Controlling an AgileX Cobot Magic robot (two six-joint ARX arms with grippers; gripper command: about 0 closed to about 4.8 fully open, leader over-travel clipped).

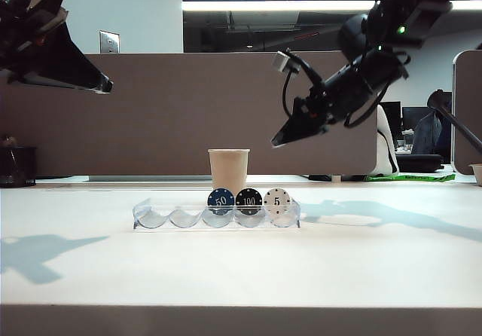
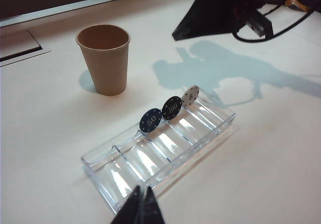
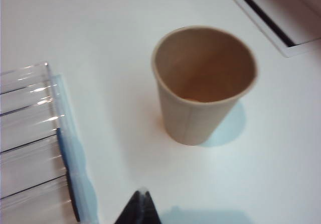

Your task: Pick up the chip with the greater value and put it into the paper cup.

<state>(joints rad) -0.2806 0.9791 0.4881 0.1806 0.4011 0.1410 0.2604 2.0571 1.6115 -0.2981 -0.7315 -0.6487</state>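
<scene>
You'll find the chip (image 1: pixel 248 198) marked 100 standing on edge in the tray (image 1: pixel 151 219), just in front of the cup (image 1: pixel 228 169), between the 50 and the 5. The right gripper (image 1: pixel 280 141), clenched and empty, hangs near the tray's 5 end and is nearer than the left gripper (image 1: pixel 105 87), also clenched, high off the other end. The right wrist view shows the chips only edge-on, with no numbers legible.

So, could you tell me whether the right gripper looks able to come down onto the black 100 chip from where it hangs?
Probably yes, though not straight down: the right gripper, jaws shut, hangs off to the 5 side of the 100 chip, whose top edge stands exposed between its neighbours.
</scene>
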